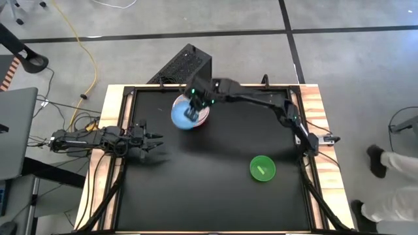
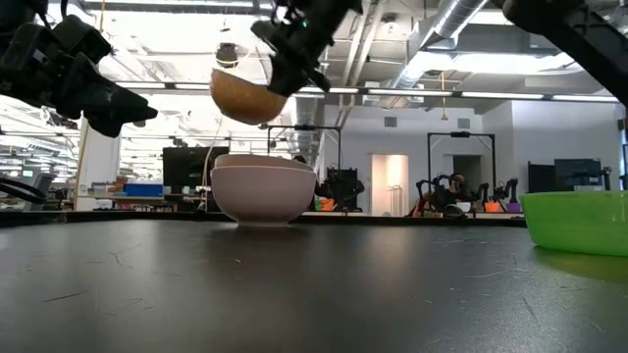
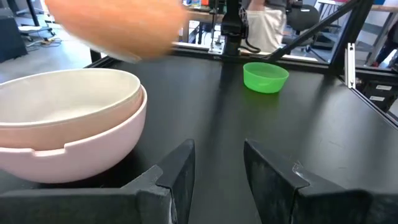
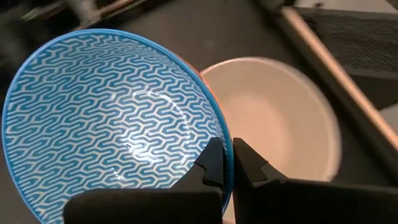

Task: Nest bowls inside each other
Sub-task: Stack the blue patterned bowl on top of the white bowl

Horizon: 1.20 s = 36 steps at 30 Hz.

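My right gripper (image 4: 227,155) is shut on a bowl with a blue zigzag inside (image 4: 106,118) and an orange-brown outside (image 2: 243,96). It holds this bowl in the air over a stack: a cream bowl (image 3: 62,99) nested in a pink bowl (image 3: 81,146) that stands on its base at the table's far middle (image 1: 202,119). A small green bowl (image 1: 262,168) stands upright toward the near right. My left gripper (image 3: 217,168) hovers open at the table's left side (image 1: 155,140), level, pointing right past the near side of the stack, with nothing between its fingers. My right gripper pinches the blue bowl's rim (image 4: 219,134), one finger inside the bowl and one outside. The fingers come slanting down from the table's right. The bowl is lifted clear and tilted, hanging just above the stack's left part (image 2: 263,186).
Raised frame rails (image 1: 124,98) border the black tabletop. A black box (image 1: 186,65) stands just beyond the far edge. Bare black surface (image 1: 196,189) lies between the stack, the green bowl and the near edge. A person stands off the table at the right (image 1: 392,170).
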### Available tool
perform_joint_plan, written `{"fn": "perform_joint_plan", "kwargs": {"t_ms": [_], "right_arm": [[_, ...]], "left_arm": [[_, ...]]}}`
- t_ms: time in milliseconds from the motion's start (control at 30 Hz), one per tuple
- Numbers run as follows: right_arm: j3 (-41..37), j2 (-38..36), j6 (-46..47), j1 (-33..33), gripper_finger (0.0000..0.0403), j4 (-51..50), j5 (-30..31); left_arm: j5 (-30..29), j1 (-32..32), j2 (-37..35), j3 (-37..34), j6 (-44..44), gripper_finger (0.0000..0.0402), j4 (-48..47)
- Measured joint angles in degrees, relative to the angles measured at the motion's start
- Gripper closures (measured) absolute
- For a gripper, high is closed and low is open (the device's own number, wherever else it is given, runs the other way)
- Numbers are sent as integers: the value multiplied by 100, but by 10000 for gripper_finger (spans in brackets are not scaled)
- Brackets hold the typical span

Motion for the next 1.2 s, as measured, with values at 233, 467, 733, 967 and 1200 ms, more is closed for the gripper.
{"fn": "perform_joint_plan", "kwargs": {"t_ms": [233, 467, 733, 967, 1200], "right_arm": [[-2, 6, 309, -595, 387, 40, -40], [-276, 259, 400, -699, 387, 449, -326], [-271, 748, 380, -705, 387, 504, -352], [-269, 868, 409, -765, 387, 605, -345], [-275, 961, 515, -848, 387, 485, -325]], "left_arm": [[-1, -1, 0, -2, 27, 274, -2], [-46, 1, -2, -2, 43, 274, -4], [-60, 0, 0, -2, 17, 274, -9], [-68, 1, 2, -2, 7, 274, -14], [-68, 0, 2, -2, 4, 274, -17]]}}
